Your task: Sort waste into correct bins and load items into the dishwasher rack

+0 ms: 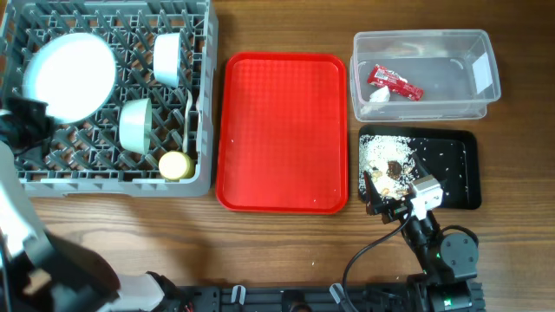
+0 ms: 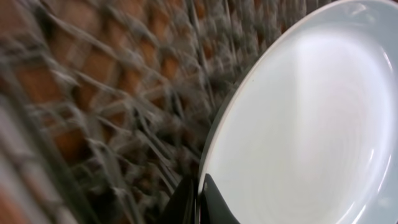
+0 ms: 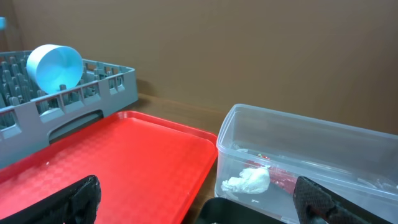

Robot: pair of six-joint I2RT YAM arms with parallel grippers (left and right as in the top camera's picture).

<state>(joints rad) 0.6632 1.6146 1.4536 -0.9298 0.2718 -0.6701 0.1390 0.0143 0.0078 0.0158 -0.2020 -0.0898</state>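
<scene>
Toward the tabletop's near right edge, the right claw (image 3: 196, 186) gapes wide and empty over the black tray (image 1: 460, 173), which holds rice grains (image 1: 380, 154). Beyond it, the clear tub (image 1: 486, 52) holds the red wrapper (image 1: 395, 83) and white scrap (image 1: 379, 95). At the far left corner, the left claw (image 2: 198, 202) seems pinched shut on the rim of the plate (image 2: 298, 124) above the rack (image 1: 205, 104).

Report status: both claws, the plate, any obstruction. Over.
Left claw shut on pale blue plate rim, over dishwasher rack. Right claw open, holding nothing, at black tray. Bowl racked beside plate; nothing blocking.
</scene>
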